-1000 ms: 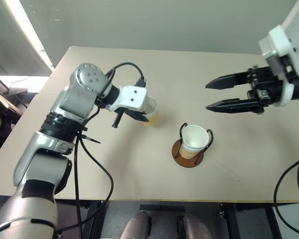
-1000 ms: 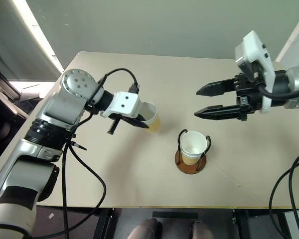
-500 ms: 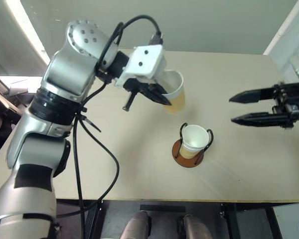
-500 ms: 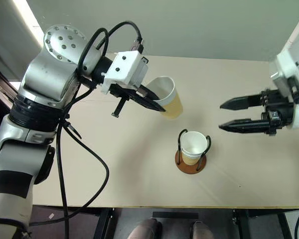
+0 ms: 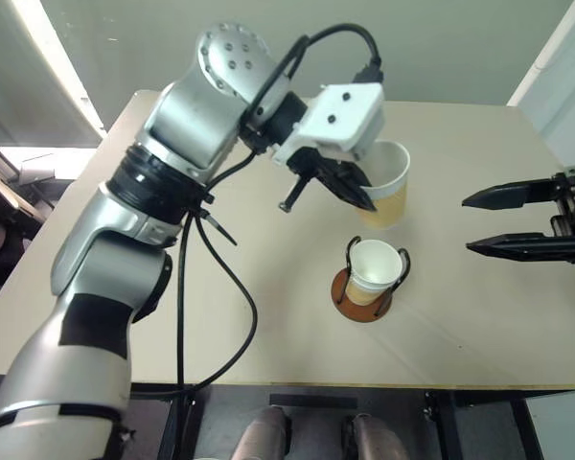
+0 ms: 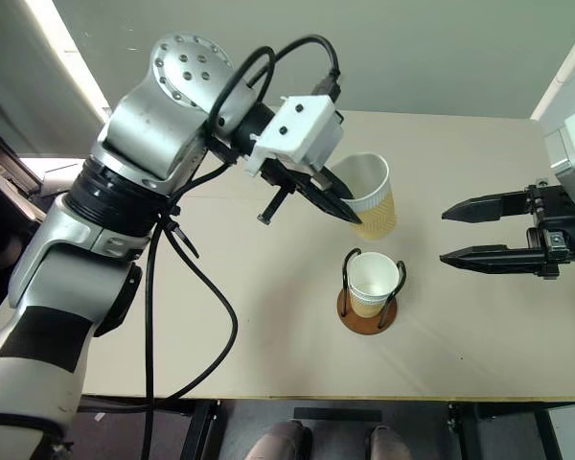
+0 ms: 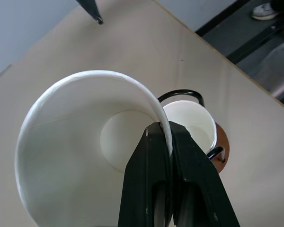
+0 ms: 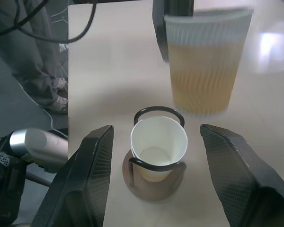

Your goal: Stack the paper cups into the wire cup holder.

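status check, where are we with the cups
Left gripper shut on paper cup, lifted near wire cup holder. Right gripper open, empty. Holder has a cup. Path clear.

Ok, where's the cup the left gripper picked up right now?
In the head views the held paper cup hangs in the air, its rim pinched by the left gripper, just beyond the wire cup holder, which already has one cup in it.

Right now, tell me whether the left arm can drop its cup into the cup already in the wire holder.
Probably yes. The left end effector grips the carried cup by its rim, beside and above the wire holder. The seated cup is open-topped, and the open right end effector stands clear.
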`<state>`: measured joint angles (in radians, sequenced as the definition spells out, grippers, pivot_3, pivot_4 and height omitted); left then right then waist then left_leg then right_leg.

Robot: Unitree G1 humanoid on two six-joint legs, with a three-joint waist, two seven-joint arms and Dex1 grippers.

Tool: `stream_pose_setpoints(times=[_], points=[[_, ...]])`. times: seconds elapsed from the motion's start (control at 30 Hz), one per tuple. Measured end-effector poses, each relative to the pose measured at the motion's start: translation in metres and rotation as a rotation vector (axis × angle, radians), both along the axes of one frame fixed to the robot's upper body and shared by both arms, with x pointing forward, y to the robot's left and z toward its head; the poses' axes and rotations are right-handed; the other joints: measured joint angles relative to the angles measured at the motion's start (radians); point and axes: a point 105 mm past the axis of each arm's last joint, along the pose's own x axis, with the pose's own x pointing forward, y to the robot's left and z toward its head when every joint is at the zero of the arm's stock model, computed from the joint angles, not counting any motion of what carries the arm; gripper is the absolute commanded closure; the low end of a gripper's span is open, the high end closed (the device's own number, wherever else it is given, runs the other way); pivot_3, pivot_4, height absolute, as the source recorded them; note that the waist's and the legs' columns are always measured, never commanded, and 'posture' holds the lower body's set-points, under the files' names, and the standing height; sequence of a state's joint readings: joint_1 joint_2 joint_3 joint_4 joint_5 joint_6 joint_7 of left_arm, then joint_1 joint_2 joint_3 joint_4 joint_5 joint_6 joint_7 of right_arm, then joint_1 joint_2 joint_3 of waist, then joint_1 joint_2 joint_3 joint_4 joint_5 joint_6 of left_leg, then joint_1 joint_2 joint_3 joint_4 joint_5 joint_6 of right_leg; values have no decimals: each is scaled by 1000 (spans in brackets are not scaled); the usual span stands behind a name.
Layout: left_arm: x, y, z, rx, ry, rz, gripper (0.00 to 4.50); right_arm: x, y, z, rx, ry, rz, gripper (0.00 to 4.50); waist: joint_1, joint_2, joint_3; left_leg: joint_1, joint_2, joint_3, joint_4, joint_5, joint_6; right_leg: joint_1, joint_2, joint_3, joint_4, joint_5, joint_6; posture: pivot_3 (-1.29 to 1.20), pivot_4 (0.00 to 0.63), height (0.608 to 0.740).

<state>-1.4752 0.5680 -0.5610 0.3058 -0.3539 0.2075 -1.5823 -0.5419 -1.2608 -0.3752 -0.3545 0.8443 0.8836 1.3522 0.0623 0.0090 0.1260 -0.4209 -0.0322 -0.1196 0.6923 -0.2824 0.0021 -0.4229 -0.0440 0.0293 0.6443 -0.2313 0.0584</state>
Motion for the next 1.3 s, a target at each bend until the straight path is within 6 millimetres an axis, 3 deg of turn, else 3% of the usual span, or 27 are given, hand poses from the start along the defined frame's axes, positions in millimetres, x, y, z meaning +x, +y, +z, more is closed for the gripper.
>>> stream_pose_setpoints(times=[0.37, 0.8, 0.9, 1.03, 1.23, 1.3], points=[[-9, -6, -18, 67, 60, -59, 4436, -2, -3, 6, 4, -33, -35, 1499, 1, 0, 0, 0, 0, 0, 1, 0, 0, 0, 0, 0, 0, 0, 0, 0, 150, 740], [-2, -13, -55, 149, 65, -82, 4436, -2, -2, 2, 1, -35, -52, 1499, 4, 0, 0, -1, 0, 0, 5, -1, 1, 1, 0, 0, 1, 1, 2, 0, 150, 740], [-2, -18, -60, 155, 62, -90, 3839, -3, -3, 4, 1, -43, -60, 1499, 6, 0, 0, -1, 0, 0, 6, -1, 1, 1, 0, 0, 1, 1, 2, 0, 150, 740], [-3, -29, -59, 125, 68, -104, 2413, -4, -4, 5, -10, -50, -67, 1499, 8, 0, 0, -1, 0, 0, 6, -1, 1, 2, 0, 0, 1, 1, 2, 0, 150, 740], [0, -34, -40, 27, 98, -73, 264, -2, -5, 7, -6, -55, -74, 1499, 8, 0, 0, -1, 0, 1, 6, -1, 1, 2, 0, 0, 2, 1, 2, 0, 150, 740], [3, -27, -27, -35, 144, -32, 15, 1, -4, 9, 8, -68, -76, 1499, 8, 0, 0, 0, 0, 1, 6, -1, 1, 2, 0, 0, 2, 1, 2, 0, 150, 740]])
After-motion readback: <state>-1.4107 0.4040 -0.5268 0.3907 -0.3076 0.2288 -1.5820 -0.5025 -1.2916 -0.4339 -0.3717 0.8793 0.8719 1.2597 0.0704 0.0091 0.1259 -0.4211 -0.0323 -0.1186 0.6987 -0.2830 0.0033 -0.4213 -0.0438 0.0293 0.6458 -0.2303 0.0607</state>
